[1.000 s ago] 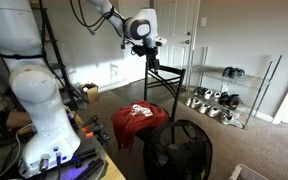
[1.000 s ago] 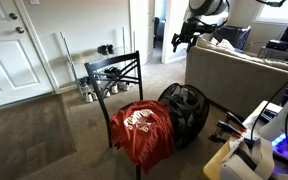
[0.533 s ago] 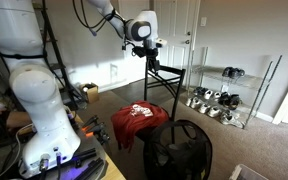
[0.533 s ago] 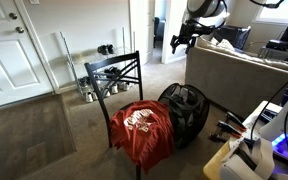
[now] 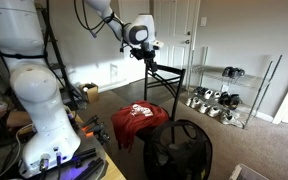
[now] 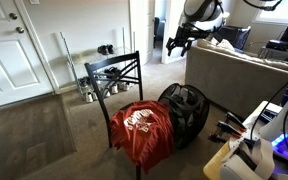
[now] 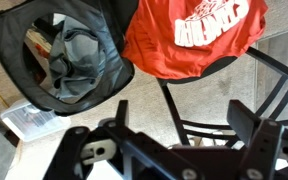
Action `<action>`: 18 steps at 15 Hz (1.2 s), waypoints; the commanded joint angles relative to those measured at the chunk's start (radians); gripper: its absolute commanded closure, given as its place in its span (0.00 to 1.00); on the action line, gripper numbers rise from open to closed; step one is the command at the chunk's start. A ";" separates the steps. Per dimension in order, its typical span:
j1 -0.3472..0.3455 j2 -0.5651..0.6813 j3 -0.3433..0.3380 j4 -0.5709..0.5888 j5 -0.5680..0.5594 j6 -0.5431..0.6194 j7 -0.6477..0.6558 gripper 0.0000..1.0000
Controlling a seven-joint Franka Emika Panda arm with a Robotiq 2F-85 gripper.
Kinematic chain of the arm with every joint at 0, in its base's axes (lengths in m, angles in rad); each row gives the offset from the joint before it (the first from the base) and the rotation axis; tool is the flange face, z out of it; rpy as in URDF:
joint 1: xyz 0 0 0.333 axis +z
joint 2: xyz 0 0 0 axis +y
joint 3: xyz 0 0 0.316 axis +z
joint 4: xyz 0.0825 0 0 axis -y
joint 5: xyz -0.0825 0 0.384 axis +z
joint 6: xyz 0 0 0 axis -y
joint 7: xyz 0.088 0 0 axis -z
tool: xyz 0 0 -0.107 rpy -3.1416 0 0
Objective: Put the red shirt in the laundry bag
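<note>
The red shirt [image 5: 136, 120] with a white print is draped over the seat of the black metal-frame chair [image 5: 164, 85]. It shows in both exterior views [image 6: 142, 131] and at the top of the wrist view [image 7: 194, 35]. The laundry bag [image 5: 179, 150], a round black mesh hamper, stands on the carpet beside the chair [image 6: 187, 108]. In the wrist view [image 7: 69, 55] it holds some grey and dark cloth. My gripper [image 5: 147, 48] hangs high above the chair back [image 6: 179, 42]. It is open and empty [image 7: 184, 115], well above the shirt.
A wire shoe rack [image 5: 219, 95] with several shoes stands by the wall behind the chair. A grey sofa [image 6: 244, 70] is close behind the hamper. A white door [image 6: 14, 50] is across the carpet. A white robot body [image 5: 34, 100] and a desk edge fill the foreground.
The gripper has drifted slightly sideways at about the same height, still open. The shirt, chair and hamper have not moved.
</note>
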 commanded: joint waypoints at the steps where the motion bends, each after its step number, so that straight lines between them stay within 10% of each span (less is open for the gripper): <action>1: 0.050 0.098 0.047 -0.018 0.094 0.148 -0.036 0.00; 18: 0.116 0.551 0.103 0.212 0.081 0.517 -0.113 0.00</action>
